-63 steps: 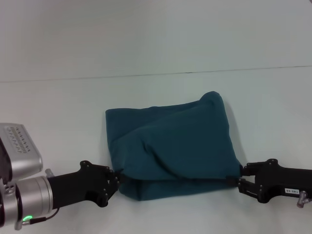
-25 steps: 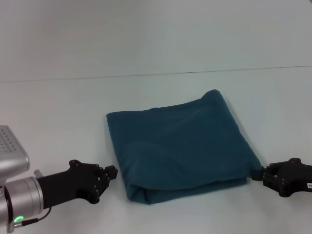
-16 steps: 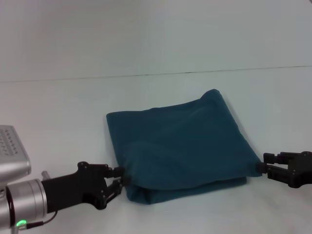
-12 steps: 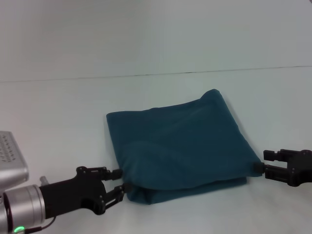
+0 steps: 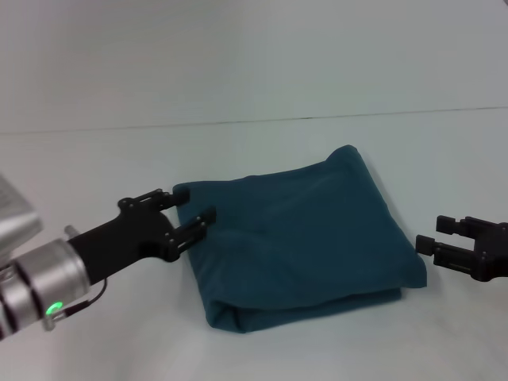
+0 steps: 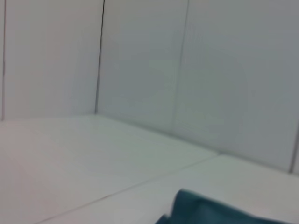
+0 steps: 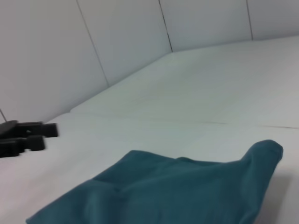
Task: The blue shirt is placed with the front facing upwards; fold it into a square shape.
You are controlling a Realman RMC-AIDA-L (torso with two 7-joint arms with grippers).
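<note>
blue shirt [image 5: 298,234] folded, lying mid surface [image 5: 95,167]; left gripper [image 5: 189,212] jaws released over its far-left corner; right gripper [image 5: 435,235] jaws released just beside its right edge, grasping nothing

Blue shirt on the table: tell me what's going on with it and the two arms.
The blue shirt lies folded into a rough square on the white table, with no print showing. Neither arm is holding it. The left gripper, jaws open, hovers at the shirt's far left corner. The right gripper, also open, sits just off the shirt's right edge, apart from the cloth. The fold looks essentially done, though the near edge is somewhat puffy and uneven.
</note>
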